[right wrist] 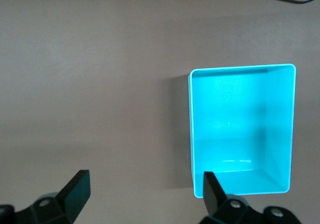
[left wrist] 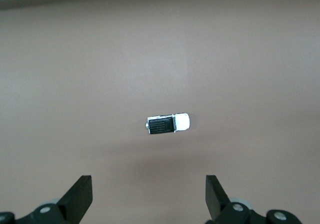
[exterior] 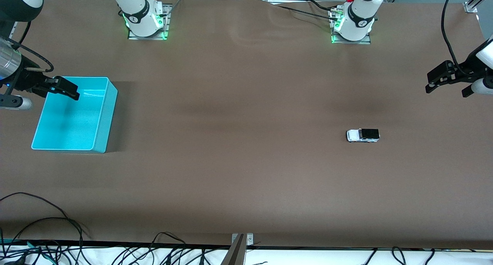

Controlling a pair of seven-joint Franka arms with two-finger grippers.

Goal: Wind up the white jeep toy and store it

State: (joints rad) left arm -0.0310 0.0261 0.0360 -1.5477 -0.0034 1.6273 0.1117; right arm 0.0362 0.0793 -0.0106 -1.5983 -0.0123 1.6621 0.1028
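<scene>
The white jeep toy, tiny, with a black roof panel, stands on the brown table toward the left arm's end. It also shows in the left wrist view, lying between and ahead of the fingers. My left gripper is open and empty, up in the air over the table's left-arm end, apart from the jeep. My right gripper is open and empty over the rim of the turquoise bin. The bin is empty.
The bin stands at the right arm's end of the table. Both arm bases stand along the table's edge farthest from the front camera. Loose cables lie along the edge nearest that camera.
</scene>
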